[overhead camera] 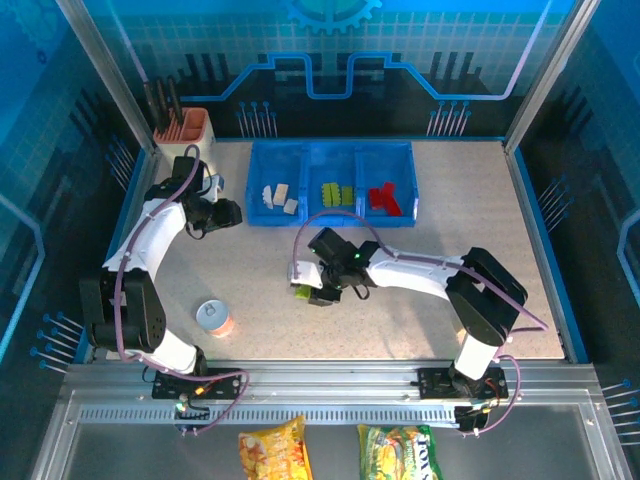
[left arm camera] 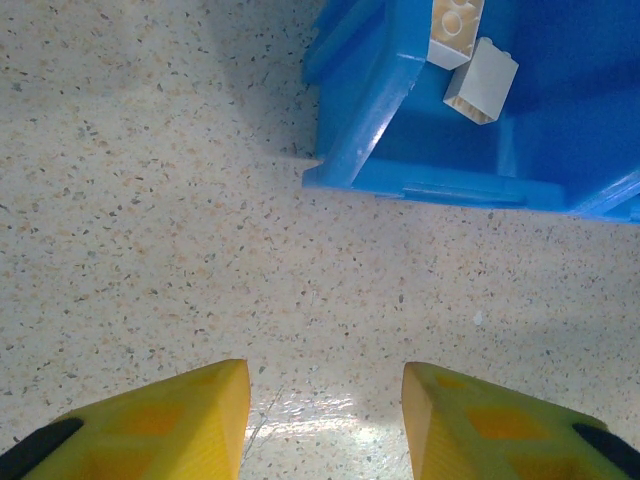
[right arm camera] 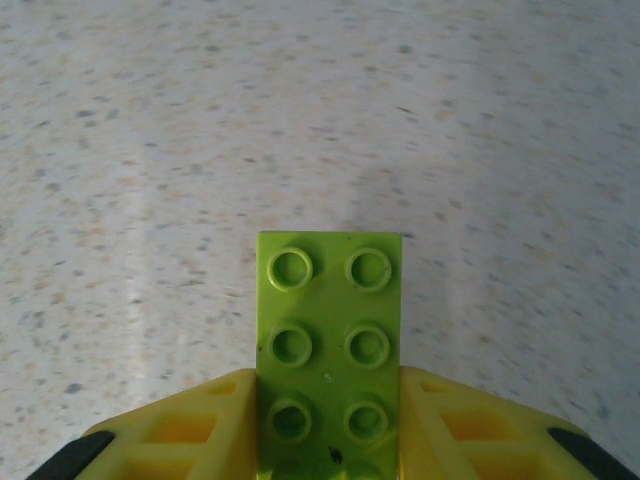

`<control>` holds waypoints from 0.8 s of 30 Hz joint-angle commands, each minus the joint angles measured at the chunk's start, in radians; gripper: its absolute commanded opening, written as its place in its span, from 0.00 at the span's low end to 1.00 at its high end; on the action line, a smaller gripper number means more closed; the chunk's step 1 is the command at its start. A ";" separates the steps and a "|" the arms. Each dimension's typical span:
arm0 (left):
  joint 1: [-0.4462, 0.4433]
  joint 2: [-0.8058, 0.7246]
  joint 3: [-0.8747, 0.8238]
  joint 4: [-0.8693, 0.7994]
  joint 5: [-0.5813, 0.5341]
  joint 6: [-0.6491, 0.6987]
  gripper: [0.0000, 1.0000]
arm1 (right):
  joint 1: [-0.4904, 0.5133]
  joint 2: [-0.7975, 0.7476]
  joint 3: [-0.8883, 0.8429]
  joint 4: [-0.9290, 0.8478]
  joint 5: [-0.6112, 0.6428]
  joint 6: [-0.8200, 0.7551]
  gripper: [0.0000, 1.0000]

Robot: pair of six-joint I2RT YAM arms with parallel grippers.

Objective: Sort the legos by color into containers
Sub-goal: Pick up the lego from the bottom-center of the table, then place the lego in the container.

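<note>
A lime green lego sits clamped between my right gripper's yellow fingers, studs facing the camera, over bare tabletop. From above, the right gripper holds that green lego at mid-table, in front of the blue tray. The tray's left bin holds white legos, the middle bin green legos, the right bin red legos. My left gripper is open over bare table just left of the tray's left bin, with white legos visible inside it; from above, the left gripper.
A small round can with an orange label stands at front left. A beige utensil holder with dark handles stands at back left. Two snack bags lie below the table's front rail. Aluminium frame posts flank the table.
</note>
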 commanded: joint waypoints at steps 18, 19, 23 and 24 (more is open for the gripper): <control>0.010 0.001 0.001 -0.012 0.019 0.022 0.45 | -0.185 0.092 0.270 -0.165 0.287 0.637 0.31; 0.010 0.000 0.001 -0.012 0.019 0.022 0.45 | -0.192 0.098 0.287 -0.176 0.290 0.653 0.31; 0.010 0.003 0.003 -0.015 0.021 0.021 0.45 | -0.222 0.142 0.374 -0.212 0.272 0.716 0.32; 0.011 0.002 0.003 -0.014 0.020 0.022 0.45 | -0.233 0.156 0.397 -0.221 0.265 0.733 0.32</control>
